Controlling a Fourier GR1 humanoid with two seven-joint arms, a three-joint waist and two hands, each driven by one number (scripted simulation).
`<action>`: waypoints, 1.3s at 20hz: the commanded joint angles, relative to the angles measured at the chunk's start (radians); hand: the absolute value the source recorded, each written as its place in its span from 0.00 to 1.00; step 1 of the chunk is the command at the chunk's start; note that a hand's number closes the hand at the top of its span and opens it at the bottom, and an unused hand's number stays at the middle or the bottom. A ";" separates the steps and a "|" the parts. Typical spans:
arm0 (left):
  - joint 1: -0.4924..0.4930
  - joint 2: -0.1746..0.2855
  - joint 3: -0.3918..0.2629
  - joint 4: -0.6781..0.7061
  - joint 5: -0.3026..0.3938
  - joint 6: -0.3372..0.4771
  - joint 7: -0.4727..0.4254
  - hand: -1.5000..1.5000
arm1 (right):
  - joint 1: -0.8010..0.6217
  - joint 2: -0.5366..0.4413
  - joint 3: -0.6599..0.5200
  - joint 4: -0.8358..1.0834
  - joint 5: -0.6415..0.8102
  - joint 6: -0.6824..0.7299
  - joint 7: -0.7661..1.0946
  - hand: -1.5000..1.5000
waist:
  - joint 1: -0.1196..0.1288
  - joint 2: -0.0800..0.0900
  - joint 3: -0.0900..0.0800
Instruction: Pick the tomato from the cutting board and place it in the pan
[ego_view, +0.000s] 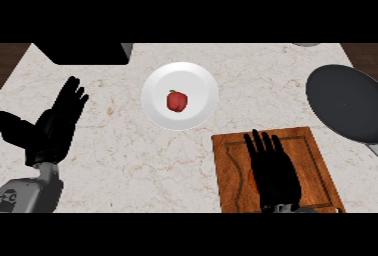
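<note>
Wooden cutting board (317, 165): under the right hand (275, 172), the nearer one.
Tomato (252, 182): red sliver at the palm's left edge, behind the fingertips, mostly hidden.
Fingers (260, 145): straight, spread, gripping nothing.
Pan (347, 100): beyond the fingertips, rightward.
Left hand (55, 125): open, resting, well apart.

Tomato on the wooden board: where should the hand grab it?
Probably round its sides, coming straight down from above. The tomato lies on the flat cutting board, nearly hidden under the open right hand, only a red sliver showing beside the palm, so its shape is unclear.
</note>
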 joint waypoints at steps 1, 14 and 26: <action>0.014 -0.032 0.016 0.001 -0.011 -0.019 -0.015 0.50 | 0.024 0.020 -0.035 0.106 0.028 -0.076 -0.077 0.00 | 0.000 0.000 0.000; -0.006 -0.070 0.036 -0.008 -0.077 -0.033 0.033 0.50 | -0.033 0.070 -0.093 0.186 0.085 -0.131 -0.292 1.00 | 0.000 0.000 0.000; 0.050 -0.103 0.051 0.003 -0.082 -0.065 -0.022 0.50 | 0.057 -0.033 -0.310 0.004 -0.134 -0.072 -0.487 1.00 | -0.005 -0.001 0.000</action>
